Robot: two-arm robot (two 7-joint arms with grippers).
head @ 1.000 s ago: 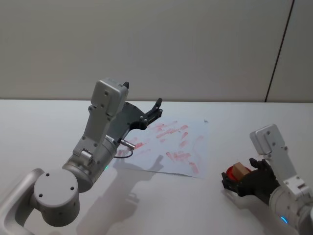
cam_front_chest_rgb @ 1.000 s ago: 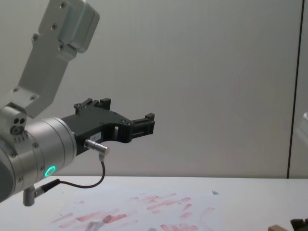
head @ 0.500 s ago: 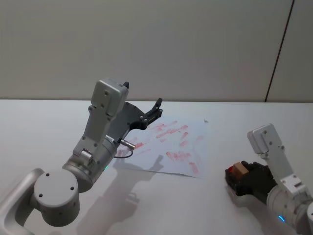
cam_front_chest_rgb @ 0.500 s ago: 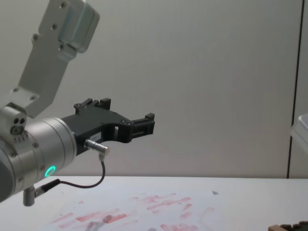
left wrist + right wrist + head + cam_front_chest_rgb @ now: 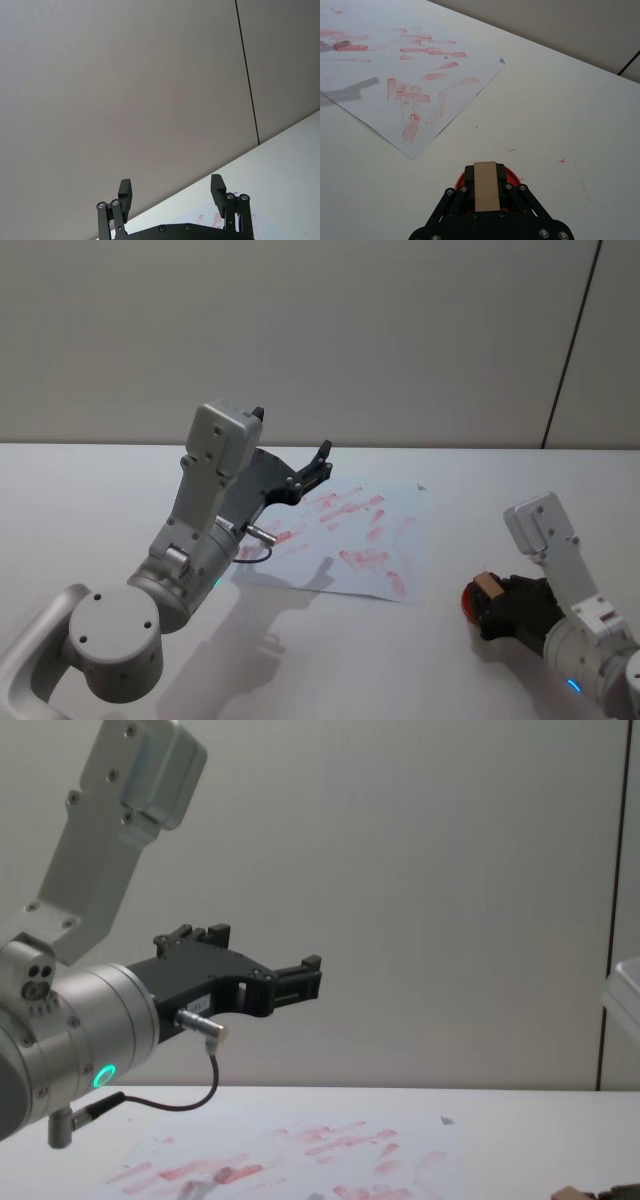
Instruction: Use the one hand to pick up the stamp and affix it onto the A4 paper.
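1 wide white surface [image 5: 480,480] carries everything. The paper [image 5: 395,550], smeared with red marks, lies flat about midway between the surface's left and right edges.

Of the 2 arms, the left arm [image 5: 205,510] hangs in the air over the paper's left part. Its jaws are spread apart and empty, and it looks idle. The right arm [image 5: 560,570] is low near the surface's right edge, on the near side.

Its jaws sit against the 2 long sides of the stamp [image 5: 486,185] and seem clamped on it. The stamp rests on a round red ink pad [image 5: 461,176] lying on the surface.

From the jaws, the paper lies to the left and farther off, well apart from the pad. Its near right corner is the closest part. The stamp's long axis runs in line with the jaws' reach, toward bare surface to the right of the sheet. I judge the next move is a lift, then a swing left and forward. The right arm is by far the nearer.
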